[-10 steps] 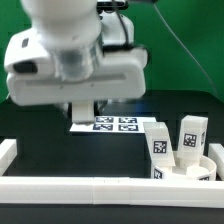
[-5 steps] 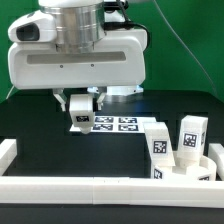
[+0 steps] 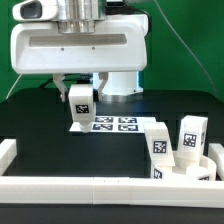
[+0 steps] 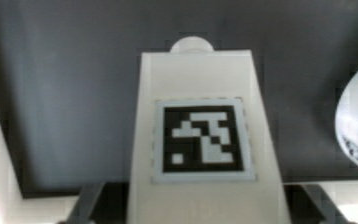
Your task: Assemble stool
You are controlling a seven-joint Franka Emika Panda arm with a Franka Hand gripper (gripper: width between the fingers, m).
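the arm's fingers (image 3: 63,90), clamped on a tagged white stool leg (image 3: 80,101), hold it by the marker board (image 3: 112,124), well apart from the round seat (image 3: 200,175) on the tabletop (image 3: 35,125), where the leg likely goes next, upright into a free spot.
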